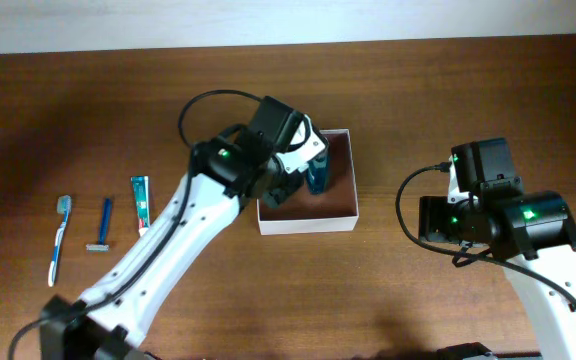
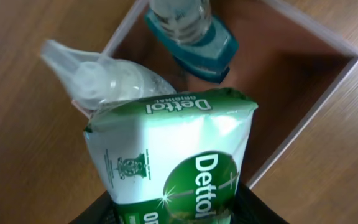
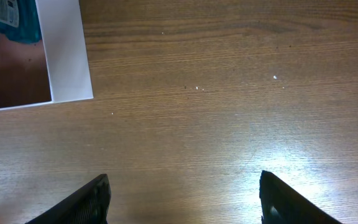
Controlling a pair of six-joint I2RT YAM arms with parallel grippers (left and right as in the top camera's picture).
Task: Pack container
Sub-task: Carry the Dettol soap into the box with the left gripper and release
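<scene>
The container [image 1: 308, 222] is a square white-walled box with a brownish-pink floor at the table's middle. A teal bottle [image 1: 317, 178] stands inside it. My left gripper [image 1: 290, 168] is over the container's left part, shut on a green-and-white Dettol pack [image 2: 173, 155]. The left wrist view shows the container's wall [image 2: 309, 106], the teal bottle [image 2: 194, 37], and a clear plastic bottle [image 2: 104, 84] under the pack. My right gripper [image 3: 185, 199] is open and empty over bare table, right of the container's corner [image 3: 67, 56].
A blue-and-white toothbrush [image 1: 60, 240], a blue razor [image 1: 103, 225] and a small toothpaste tube [image 1: 140, 203] lie in a row on the left of the brown wooden table. My right arm [image 1: 508, 215] stands at the right.
</scene>
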